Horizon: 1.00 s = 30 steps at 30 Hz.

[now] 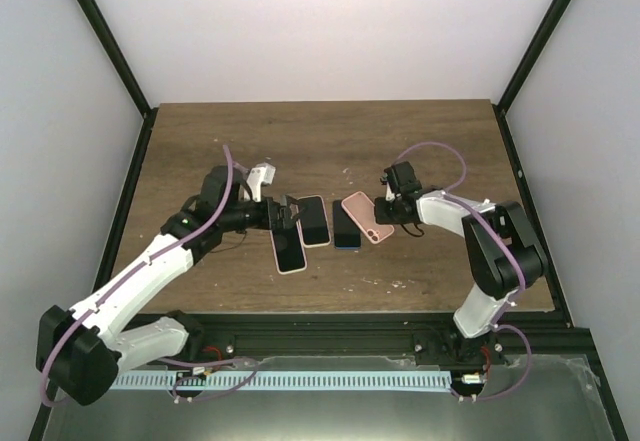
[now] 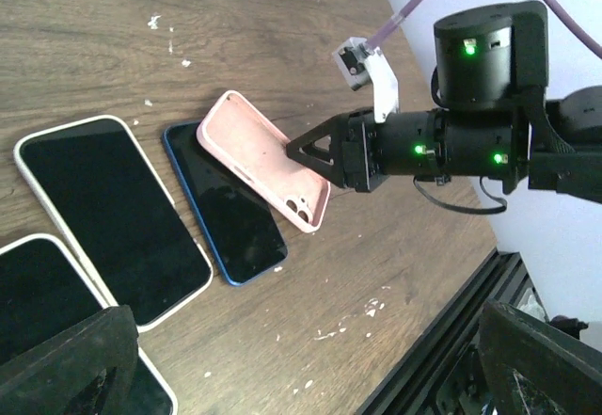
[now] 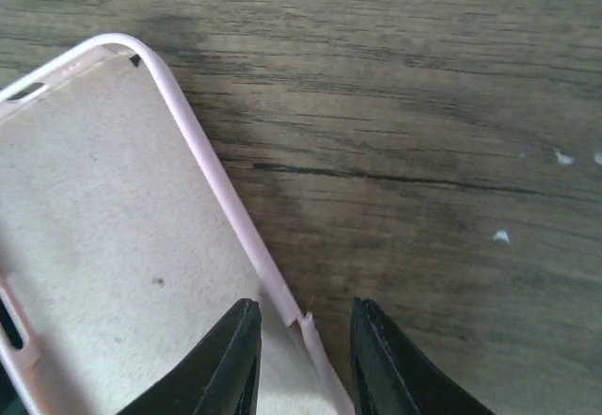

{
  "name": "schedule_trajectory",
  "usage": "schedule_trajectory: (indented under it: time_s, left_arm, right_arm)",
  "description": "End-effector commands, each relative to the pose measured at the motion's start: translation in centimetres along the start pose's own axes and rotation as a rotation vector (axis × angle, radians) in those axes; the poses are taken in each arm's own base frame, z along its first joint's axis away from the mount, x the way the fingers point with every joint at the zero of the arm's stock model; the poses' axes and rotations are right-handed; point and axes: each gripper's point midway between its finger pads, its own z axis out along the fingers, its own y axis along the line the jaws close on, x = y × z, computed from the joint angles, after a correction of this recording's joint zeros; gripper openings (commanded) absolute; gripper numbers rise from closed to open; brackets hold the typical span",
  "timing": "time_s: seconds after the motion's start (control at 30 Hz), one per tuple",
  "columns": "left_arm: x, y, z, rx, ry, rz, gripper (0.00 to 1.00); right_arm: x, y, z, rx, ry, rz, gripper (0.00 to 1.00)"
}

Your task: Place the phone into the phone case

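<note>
Top camera looks down from behind the bases over the brown wooden bench [image 1: 320,141]. Left wrist faces three o'clock; right wrist presses close on the pink phone case [image 1: 360,211] all three share.

the table [image 1: 420,141] is brown wood with a plain lengthwise grain, matt and a little worn, with a dark hairline mark and small white flecks on it. the phone case [image 3: 113,208] is pale pink with a smooth, matt, rubbery-looking rim and a duller, faintly fuzzy beige lining inside, while the blue-rimmed phone [image 2: 230,222] and the white-rimmed phones [image 2: 113,208] have glossy black glass faces. the right gripper [image 3: 303,344] has fingers [image 3: 388,368] of matt black plastic with a slight sheen at the edges, and the arm shells [image 1: 140,276] are smooth white plastic.
</note>
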Motion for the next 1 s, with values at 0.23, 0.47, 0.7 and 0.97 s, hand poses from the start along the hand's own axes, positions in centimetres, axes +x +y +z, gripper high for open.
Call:
schedule_trajectory:
  time_s: [0.23, 0.47, 0.7, 0.97]
  left_arm:
    - [1.4, 1.4, -1.2, -0.061, 0.003, 0.023, 1.00]
    - [1.7, 1.8, -1.6, -0.082, 0.001, 0.034, 1.00]
    - [1.7, 2.0, -2.0, -0.098, -0.010, 0.040, 1.00]
    - [1.5, 2.3, -2.7, -0.134, -0.030, 0.062, 1.00]
  right_arm:
    - [0.0, -0.7, 0.6, 0.062, 0.029, -0.037, 0.10]
    - [1.0, -3.2, -0.9, 0.198, 0.029, 0.044, 0.03]
    - [1.9, -4.3, -1.1, 0.251, 0.050, 0.067, 0.08]
    - [0.2, -2.0, -3.1, 0.149, 0.007, 0.199, 0.38]
